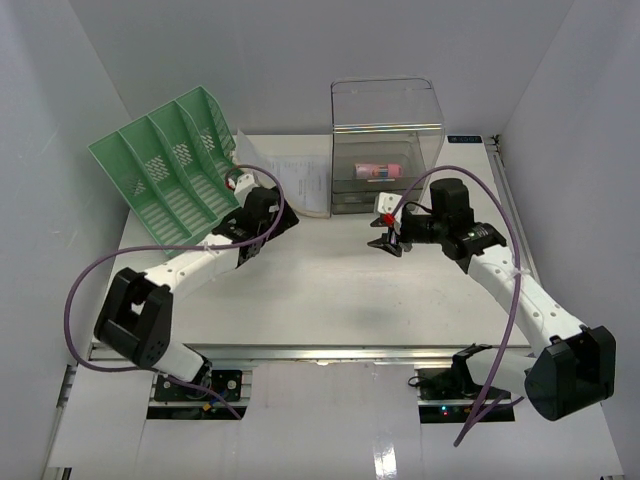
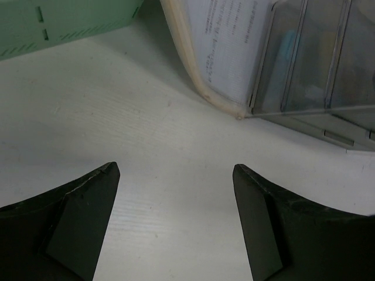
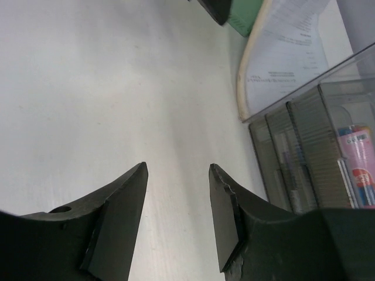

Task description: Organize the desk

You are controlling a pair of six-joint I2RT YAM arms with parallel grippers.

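The desk [image 1: 330, 300] is a white tabletop with a metal rail along its front edge. My left gripper [image 1: 283, 213] hovers low over bare desk left of centre, open [image 2: 176, 170], with nothing between its fingers. A sheaf of printed paper in a cream folder [image 2: 228, 47] lies just ahead of it. My right gripper [image 1: 383, 243] sits in front of the clear drawer box [image 1: 387, 140], pointing left. In the right wrist view it stands open [image 3: 177, 167] over bare desk and holds nothing.
A green file sorter [image 1: 165, 165] leans tilted at the back left. The papers [image 1: 300, 180] lie between it and the clear drawer box. A pink item [image 1: 378, 169] rests inside a drawer [image 3: 358, 170]. Pale walls enclose the sides and back.
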